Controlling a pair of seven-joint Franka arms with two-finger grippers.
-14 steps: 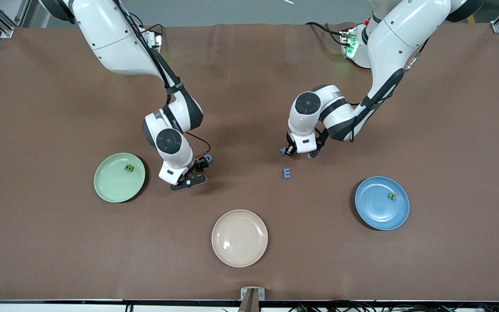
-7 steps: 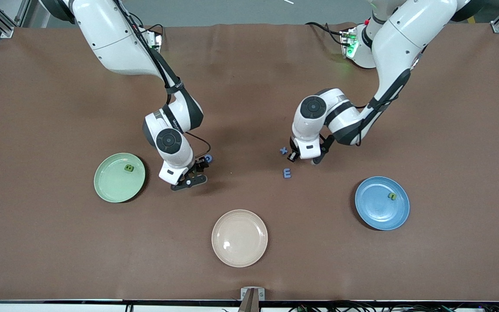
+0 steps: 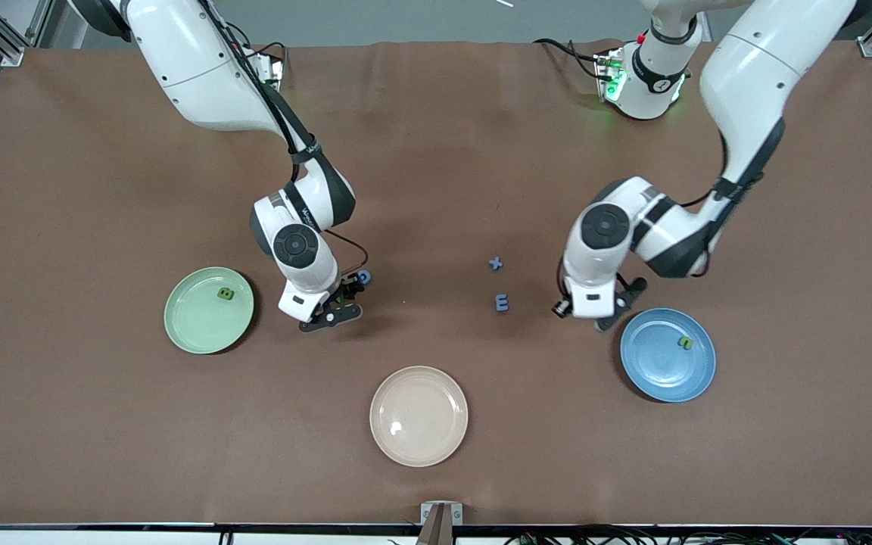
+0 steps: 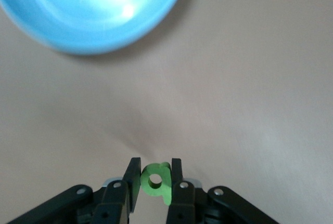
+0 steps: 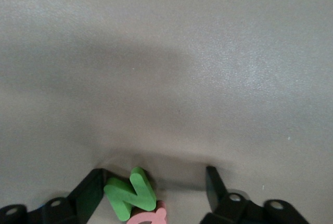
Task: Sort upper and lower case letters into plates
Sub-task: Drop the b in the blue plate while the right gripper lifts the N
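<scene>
My left end effector pinches a chunky green letter beside the glossy blue plate; my right end effector stands wide around a green N.

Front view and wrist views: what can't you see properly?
- Front view: the left arm's wrist hides the left hand and its green letter.
- Right wrist view: the pink letter is cut off by the edge.
- Left wrist view: the blue plate is blurred, cut off.
</scene>
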